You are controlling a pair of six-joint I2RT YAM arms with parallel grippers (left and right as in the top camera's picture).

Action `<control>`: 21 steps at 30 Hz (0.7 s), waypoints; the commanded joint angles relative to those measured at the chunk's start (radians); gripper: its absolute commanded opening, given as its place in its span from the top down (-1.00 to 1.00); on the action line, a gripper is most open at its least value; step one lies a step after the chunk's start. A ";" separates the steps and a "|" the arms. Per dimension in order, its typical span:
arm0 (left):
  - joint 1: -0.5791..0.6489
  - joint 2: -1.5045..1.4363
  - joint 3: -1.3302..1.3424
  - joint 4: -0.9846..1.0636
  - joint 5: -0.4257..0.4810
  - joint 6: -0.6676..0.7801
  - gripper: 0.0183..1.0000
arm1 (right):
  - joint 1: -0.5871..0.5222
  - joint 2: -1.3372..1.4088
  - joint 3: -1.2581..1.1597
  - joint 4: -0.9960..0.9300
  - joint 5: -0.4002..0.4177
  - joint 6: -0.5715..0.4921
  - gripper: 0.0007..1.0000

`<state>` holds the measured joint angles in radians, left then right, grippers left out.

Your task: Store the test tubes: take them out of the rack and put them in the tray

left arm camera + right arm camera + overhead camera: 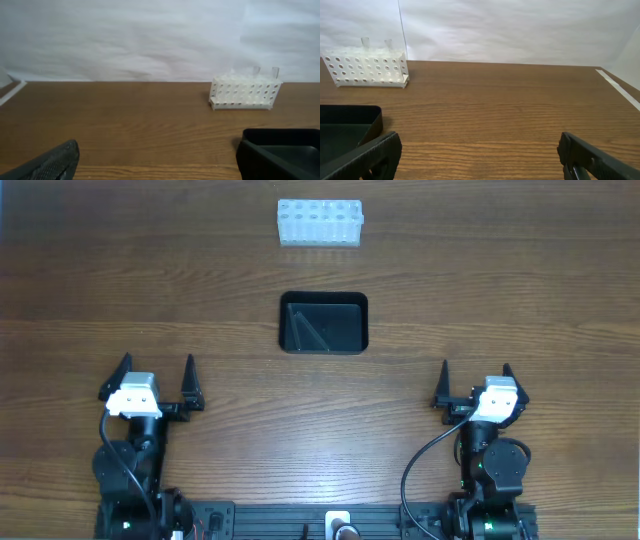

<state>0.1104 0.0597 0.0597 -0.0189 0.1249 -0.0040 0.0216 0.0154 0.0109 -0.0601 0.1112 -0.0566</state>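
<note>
At the far side of the table stands a white perforated rack [320, 223], also seen as the rack [245, 91] and the rack [367, 70]. Two clear test tubes [256, 70] poke up from it, the same tubes [365, 41] showing from the other arm. The black tray [345, 300] sits mid-table with clear tubes [306, 328] lying in it. My left gripper [156, 372] is open near the front left, well short of the tray [280, 142]. My right gripper [475, 372] is open near the front right, nothing between its fingers [370, 160].
Bare wooden tabletop surrounds the rack and tray. A white backdrop rises behind the table's far edge. A pale strip [620, 87] marks the table's right side.
</note>
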 commanded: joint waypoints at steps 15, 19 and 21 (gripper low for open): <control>0.013 -0.056 -0.053 -0.045 0.042 0.026 -1.00 | -0.006 -0.010 -0.006 -0.004 -0.002 0.003 -0.99; 0.012 -0.055 -0.053 -0.044 0.042 0.026 -1.00 | -0.006 -0.010 -0.006 -0.004 -0.002 0.003 -0.98; 0.012 -0.055 -0.053 -0.044 0.042 0.026 -1.00 | -0.006 -0.010 -0.006 -0.004 -0.002 0.003 -0.98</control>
<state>0.1158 0.0147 0.0128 -0.0639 0.1509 0.0078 0.0216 0.0154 0.0109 -0.0601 0.1112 -0.0563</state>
